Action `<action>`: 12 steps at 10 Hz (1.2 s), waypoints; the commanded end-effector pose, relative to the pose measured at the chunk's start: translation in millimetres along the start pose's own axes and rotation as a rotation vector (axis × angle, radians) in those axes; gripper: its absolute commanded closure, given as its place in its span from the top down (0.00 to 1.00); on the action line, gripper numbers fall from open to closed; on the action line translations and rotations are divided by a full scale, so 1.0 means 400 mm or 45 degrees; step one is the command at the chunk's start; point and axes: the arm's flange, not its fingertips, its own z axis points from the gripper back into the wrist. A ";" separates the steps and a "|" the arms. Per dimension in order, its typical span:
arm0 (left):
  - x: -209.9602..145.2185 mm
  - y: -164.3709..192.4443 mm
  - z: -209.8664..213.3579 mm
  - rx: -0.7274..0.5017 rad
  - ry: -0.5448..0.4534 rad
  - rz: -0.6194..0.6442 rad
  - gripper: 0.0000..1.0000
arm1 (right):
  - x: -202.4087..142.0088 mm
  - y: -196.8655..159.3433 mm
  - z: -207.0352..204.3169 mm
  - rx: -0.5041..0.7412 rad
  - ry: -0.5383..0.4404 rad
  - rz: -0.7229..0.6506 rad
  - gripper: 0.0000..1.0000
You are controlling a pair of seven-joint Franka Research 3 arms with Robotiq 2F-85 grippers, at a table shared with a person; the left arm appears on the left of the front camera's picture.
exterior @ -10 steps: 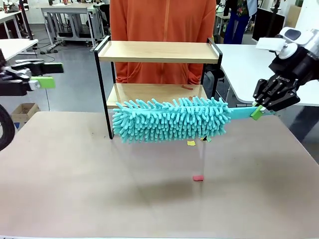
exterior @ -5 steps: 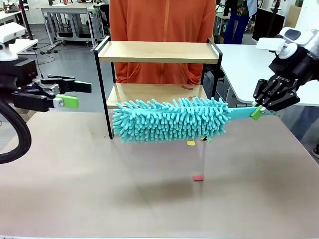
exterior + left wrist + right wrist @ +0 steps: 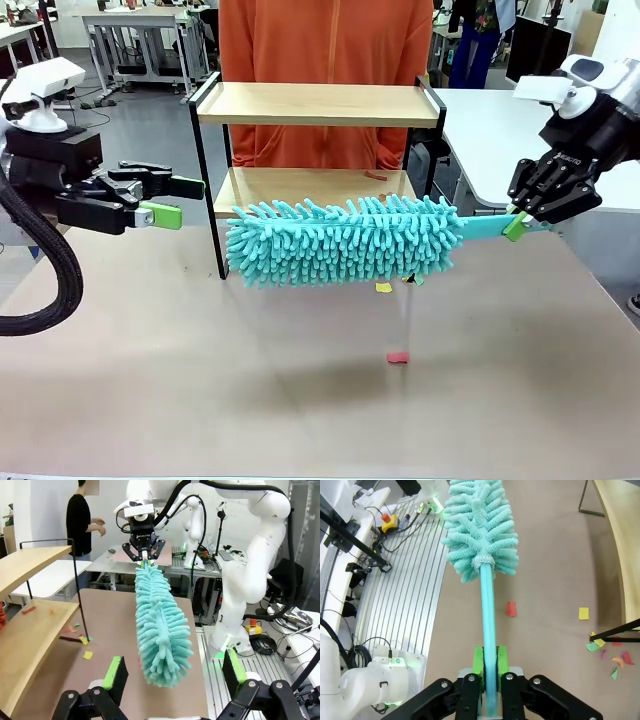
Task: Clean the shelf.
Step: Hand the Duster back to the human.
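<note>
Shelf: small two-tier rack (image 3: pixel 318 103) of two light wooden boards in a thin black metal frame, standing at the far edge of the brown table (image 3: pixel 300 400), right in front of a person in an orange top (image 3: pixel 325 40).
Shelf axis: boards run left to right across the front view; open face toward the robot.
On the lower board: small coloured paper scraps (image 3: pixel 70 629) near the right end — a reddish one (image 3: pixel 376 176) in the front view too.
On the table: a yellow scrap (image 3: pixel 384 288) by the shelf's foot and a pink scrap (image 3: pixel 398 357) nearer the robot.
Right gripper (image 3: pixel 489 662): clamped tight on the flat turquoise handle of a fluffy turquoise microfibre duster (image 3: pixel 340 242).
Duster: held level in the air, long axis left to right, head just in front of the lower board and hiding part of its front edge; whether the fibres touch the board — hard to tell.
Left gripper (image 3: pixel 178 200): jaws spread wide, nothing between the green pads (image 3: pixel 116 672), hovering just left of the shelf's left frame, fingers pointing toward it.
Cut off: top of the person, out of frame.
</note>
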 end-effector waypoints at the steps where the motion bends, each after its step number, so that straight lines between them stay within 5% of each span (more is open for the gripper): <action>1: -0.003 0.003 0.000 0.010 0.007 0.003 1.00 | 0.003 0.000 0.003 -0.007 -0.029 0.010 0.13; 5: -0.066 -0.038 -0.099 0.189 0.146 0.006 1.00 | 0.003 0.000 0.003 -0.007 -0.029 0.010 0.13; 12: -0.134 -0.053 -0.259 0.001 0.096 0.117 1.00 | 0.003 0.000 0.003 -0.007 -0.029 0.010 0.13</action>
